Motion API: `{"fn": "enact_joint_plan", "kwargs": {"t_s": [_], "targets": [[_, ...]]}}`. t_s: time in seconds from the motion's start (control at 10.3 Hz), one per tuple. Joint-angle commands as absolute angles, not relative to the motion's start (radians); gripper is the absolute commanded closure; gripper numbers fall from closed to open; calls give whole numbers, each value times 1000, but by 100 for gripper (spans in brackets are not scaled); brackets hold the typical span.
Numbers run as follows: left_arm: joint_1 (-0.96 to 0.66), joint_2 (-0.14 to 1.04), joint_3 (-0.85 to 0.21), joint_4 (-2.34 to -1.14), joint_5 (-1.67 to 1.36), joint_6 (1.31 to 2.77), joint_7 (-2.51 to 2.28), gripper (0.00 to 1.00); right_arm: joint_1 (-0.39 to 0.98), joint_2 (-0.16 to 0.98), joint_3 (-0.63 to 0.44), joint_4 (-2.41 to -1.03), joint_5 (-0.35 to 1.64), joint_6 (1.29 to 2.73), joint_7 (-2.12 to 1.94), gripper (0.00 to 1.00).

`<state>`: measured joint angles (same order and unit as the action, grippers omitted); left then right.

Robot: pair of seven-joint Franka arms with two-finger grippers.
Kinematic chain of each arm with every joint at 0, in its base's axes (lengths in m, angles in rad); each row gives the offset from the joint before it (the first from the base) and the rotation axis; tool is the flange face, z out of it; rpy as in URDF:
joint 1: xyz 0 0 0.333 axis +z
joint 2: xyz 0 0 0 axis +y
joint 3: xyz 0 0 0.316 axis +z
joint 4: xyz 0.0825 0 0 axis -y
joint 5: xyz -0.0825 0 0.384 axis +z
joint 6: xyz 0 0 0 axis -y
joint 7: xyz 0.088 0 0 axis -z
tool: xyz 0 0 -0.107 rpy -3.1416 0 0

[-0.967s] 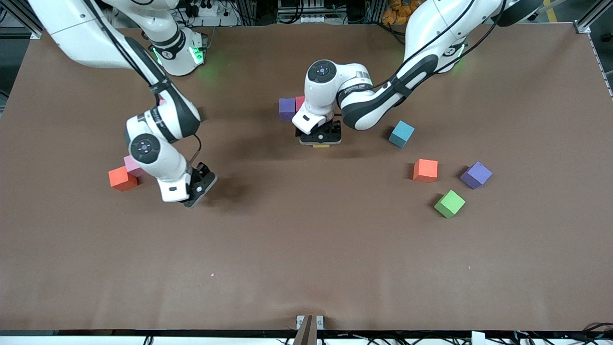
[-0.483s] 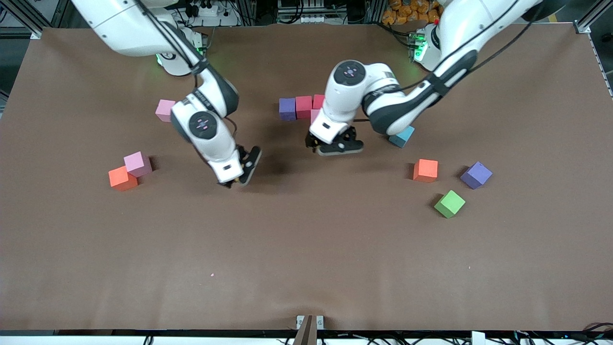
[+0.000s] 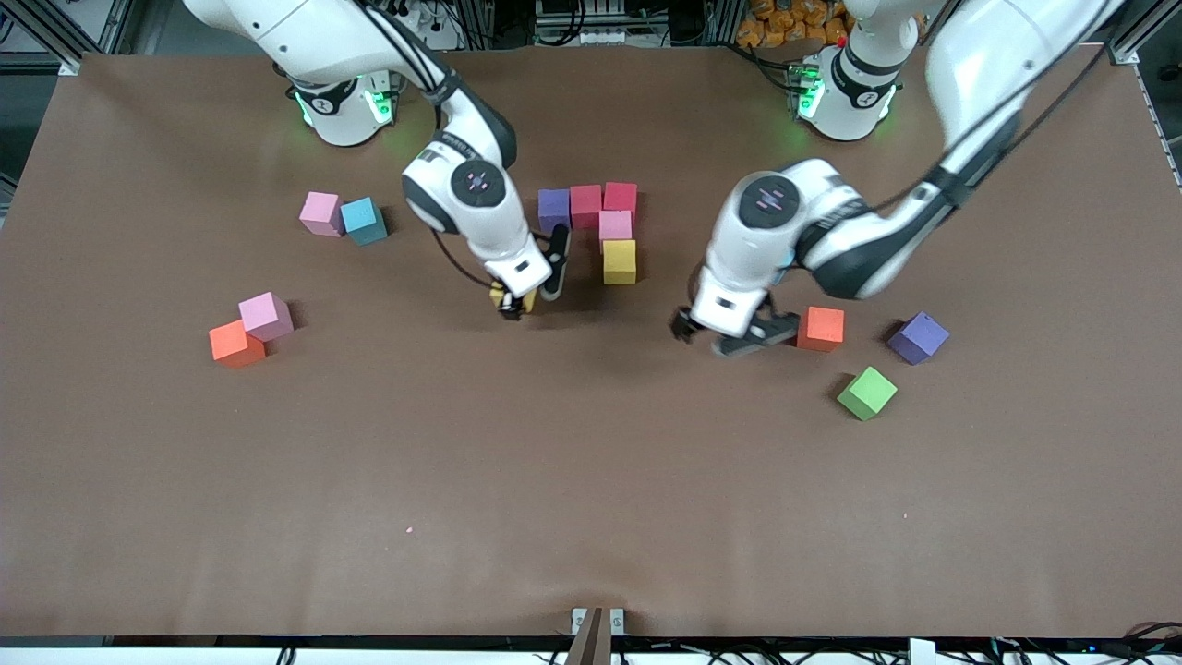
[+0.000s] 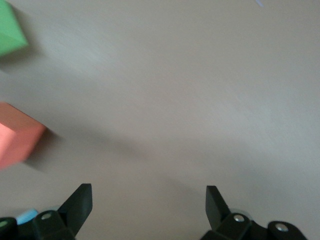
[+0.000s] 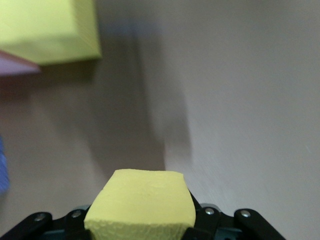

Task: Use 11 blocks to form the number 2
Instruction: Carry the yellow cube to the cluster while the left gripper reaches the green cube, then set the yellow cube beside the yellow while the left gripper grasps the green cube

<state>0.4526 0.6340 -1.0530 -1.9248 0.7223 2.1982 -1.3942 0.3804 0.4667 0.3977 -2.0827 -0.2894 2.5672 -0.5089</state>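
Five blocks already lie joined near the middle of the table's (image 3: 591, 517) edge where the robot bases stand: a purple cube (image 3: 553, 209), a red cube (image 3: 585, 205) and a second red cube (image 3: 621, 196) in a row, then a pink cube (image 3: 615, 224) and a placed yellow cube (image 3: 620, 261) stepping toward the front camera. Read this as the top bar and upper stroke of the number 2.

You see the right gripper (image 3: 513, 306) clamped on a second yellow block (image 5: 141, 206), hanging just over the surface beside the placed yellow cube. The left gripper (image 3: 734, 337) hovers well above the table with its jaws wide apart and nothing between them, just beside an orange cube (image 3: 821, 328); a green cube (image 3: 867, 392) and a loose purple cube (image 3: 918, 337) lie near it toward the left arm's end.

Toward the right arm's end you find another pink cube (image 3: 320, 212) touching a light-blue cube (image 3: 364, 221), and a third pink cube (image 3: 266, 316) touching an orange-red cube (image 3: 235, 344).

Judge the cubes light, matte and slightly yielding, so unlikely to slip. Take each across two opposite flat faces, squarely and at mid-height; a corner grip would probably twist it.
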Motion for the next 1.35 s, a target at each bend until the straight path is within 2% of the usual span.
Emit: {"fn": "enact_joint_plan", "kwargs": {"t_s": [0.0,0.19,0.39,0.68,1.26], "targets": [[546,614,-1077,-1939,722,2129,-1387,0,474,518,374,-2063,-305,2628,-494,58],[581,617,-1075,-1889,723,2071,-1291,0,581,540,303,-2033,-307,2626,-485,58],[587,626,-1054,-1817,723,2014,-1170,0,595,555,298,-2023,-308,2626,-485,58],[594,630,-983,-1780,723,2014,-1030,0,621,584,287,-1984,-307,2623,-485,58],[609,687,-925,-1730,724,2025,-908,0,678,612,258,-1942,-301,2622,-462,58]]}}
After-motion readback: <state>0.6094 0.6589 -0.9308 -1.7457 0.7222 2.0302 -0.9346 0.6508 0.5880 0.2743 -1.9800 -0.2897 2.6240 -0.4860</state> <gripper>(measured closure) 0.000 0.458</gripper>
